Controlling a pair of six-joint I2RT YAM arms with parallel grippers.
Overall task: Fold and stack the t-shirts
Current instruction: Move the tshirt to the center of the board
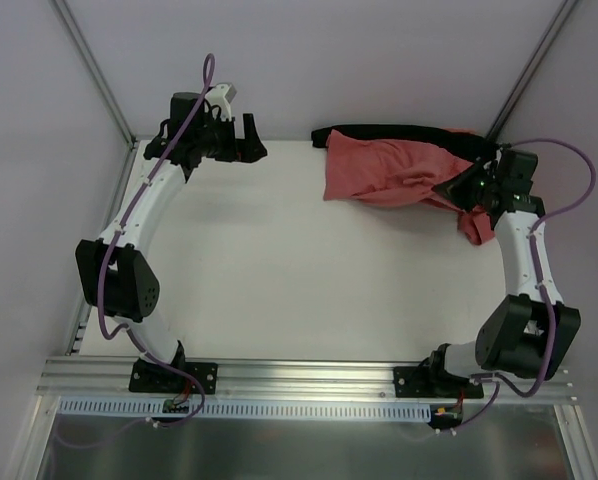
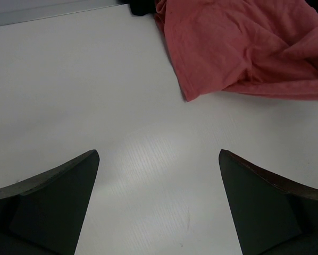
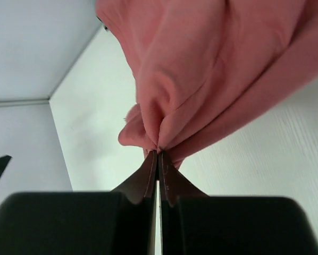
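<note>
T-shirts (image 1: 389, 170): salmon-red, crumpled in one heap on the far right of the white table (image 1: 279, 290). Pinched at a fold by the right gripper (image 3: 158, 151), jaws clamped tight on cloth. Farther back on the left, left gripper (image 2: 159, 154) spread wide, holding nothing, above bare tabletop. Behind the heap, dark band (image 1: 399, 132) along the back edge.
</note>
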